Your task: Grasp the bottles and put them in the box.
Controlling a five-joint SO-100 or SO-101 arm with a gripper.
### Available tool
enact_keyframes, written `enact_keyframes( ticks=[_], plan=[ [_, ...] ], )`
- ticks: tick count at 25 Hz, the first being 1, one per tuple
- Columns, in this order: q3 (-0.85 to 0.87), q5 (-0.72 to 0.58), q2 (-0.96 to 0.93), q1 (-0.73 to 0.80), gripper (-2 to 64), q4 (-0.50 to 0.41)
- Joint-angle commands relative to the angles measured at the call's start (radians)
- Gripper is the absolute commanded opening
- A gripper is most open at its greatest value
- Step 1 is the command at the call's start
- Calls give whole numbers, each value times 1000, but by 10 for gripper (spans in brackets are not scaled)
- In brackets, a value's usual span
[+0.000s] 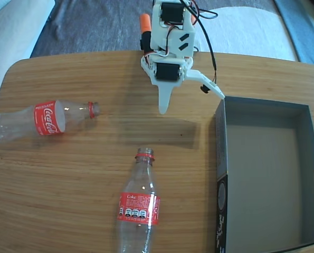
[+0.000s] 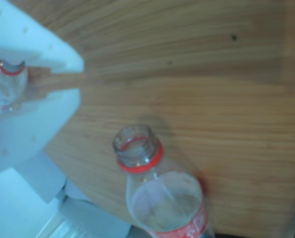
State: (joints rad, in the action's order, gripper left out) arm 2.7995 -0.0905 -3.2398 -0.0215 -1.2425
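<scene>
In the fixed view the arm reaches in over the far edge of the bench (image 1: 93, 211), its white and black body hanging above the wood well beyond the box (image 1: 267, 174). The pincer (image 1: 193, 103) is spread wide and holds nothing: one long white finger points down toward the near side, the other juts out toward the box's far left corner and ends just beside it. The box lies open on the right part of the bench. The larger bottle (image 1: 139, 208) lies to the left of the box, neck pointing toward the arm. The smaller bottle (image 1: 43, 120) lies farther left of the box, well apart from it, its neck turned toward the box. Beyond the bench there is grey fabric and pale cushions.

In the wrist view a white finger (image 2: 28, 119) fills the left side. The larger bottle's (image 2: 157, 193) open mouth and red ring sit low in the middle on the wood grain. The smaller bottle's (image 2: 6, 82) neck shows through a gap in the finger, at the left edge.
</scene>
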Motion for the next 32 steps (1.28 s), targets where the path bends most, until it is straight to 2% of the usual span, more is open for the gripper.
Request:
enact_keyframes(
  ticks=[1, 16, 20, 32],
  plan=[
    [-9, -6, -5, -3, -3, -2],
    [-14, 0, -2, 6, -1, 12],
    [-75, -6, 8, -3, -1, 12],
    [-456, -9, 500, -5, 1, 17]
  ],
)
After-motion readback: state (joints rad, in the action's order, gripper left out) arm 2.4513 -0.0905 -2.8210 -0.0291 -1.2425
